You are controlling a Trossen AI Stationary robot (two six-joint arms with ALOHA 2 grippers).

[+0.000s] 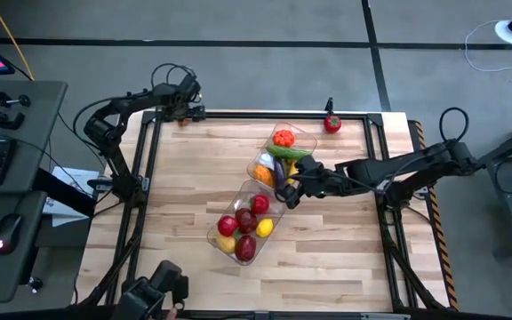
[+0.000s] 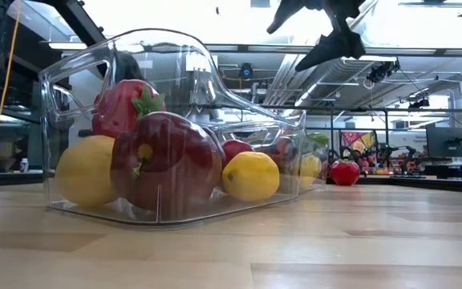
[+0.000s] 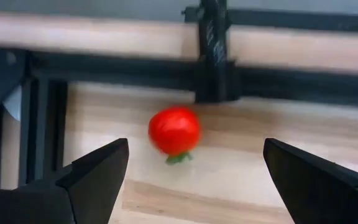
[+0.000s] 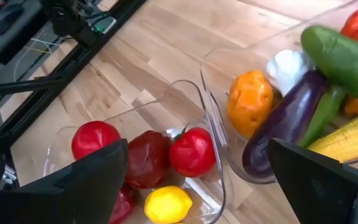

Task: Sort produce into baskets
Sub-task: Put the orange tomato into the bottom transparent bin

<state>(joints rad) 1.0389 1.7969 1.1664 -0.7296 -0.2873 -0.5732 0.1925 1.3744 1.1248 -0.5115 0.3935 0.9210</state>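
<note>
Two clear bins stand touching end to end mid-table. The near bin (image 1: 243,229) holds red apples and yellow lemons; it fills the low view (image 2: 159,136). The far bin (image 1: 278,160) holds a green cucumber (image 4: 344,56), a purple eggplant (image 4: 284,121), white garlic, orange and red pieces and corn. Two red tomatoes rest on the table at its far edge, the left one also in the left wrist view (image 3: 174,130). My right gripper (image 1: 287,193) hovers open and empty over where the bins meet (image 4: 197,143). My left gripper (image 1: 192,98) is open and empty at the far left corner (image 3: 196,144).
A black frame rail (image 1: 265,114) runs along the table's far edge, with an upright post (image 3: 213,56) behind the right-hand tomato. Bare wood lies left of the bins (image 1: 185,187) and along the near edge. A desk with a keyboard and mouse (image 1: 7,160) stands off the table's left.
</note>
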